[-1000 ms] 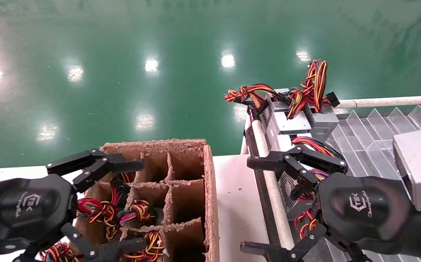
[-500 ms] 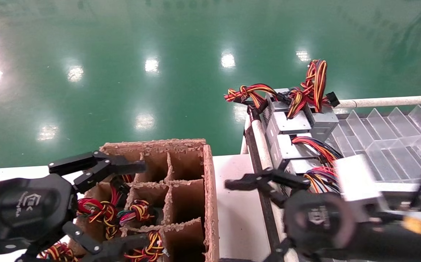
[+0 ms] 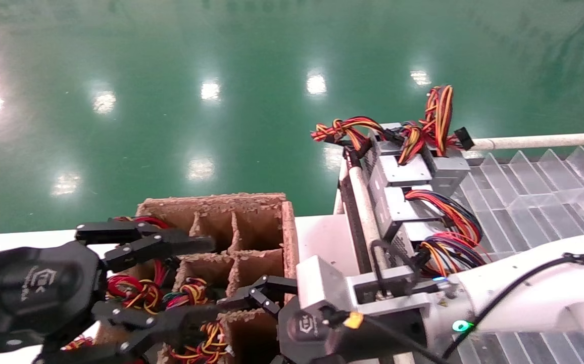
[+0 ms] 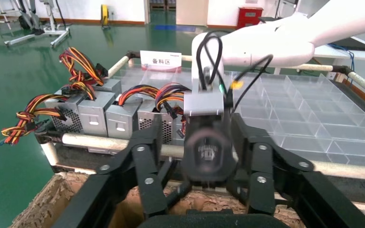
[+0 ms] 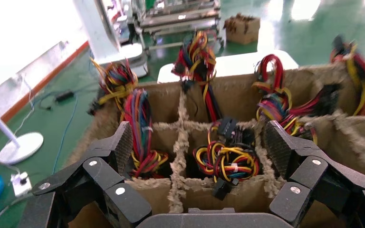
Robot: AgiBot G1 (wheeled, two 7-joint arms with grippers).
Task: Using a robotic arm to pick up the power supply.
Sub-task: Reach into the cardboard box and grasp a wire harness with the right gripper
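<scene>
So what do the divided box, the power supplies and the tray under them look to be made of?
The divided box looks like brown corrugated cardboard, matte, with torn, fuzzy edges. The power supplies look like bare sheet metal, dull silver-grey, with a perforated vent side visible in the left wrist view. The tray seems clear plastic: its dividers are see-through and glossy. The right end effector hangs open at the box.

2 tools (image 3: 181,283) (image 3: 264,298) (at least 5 racked PSUs (image 4: 123,116))
</scene>
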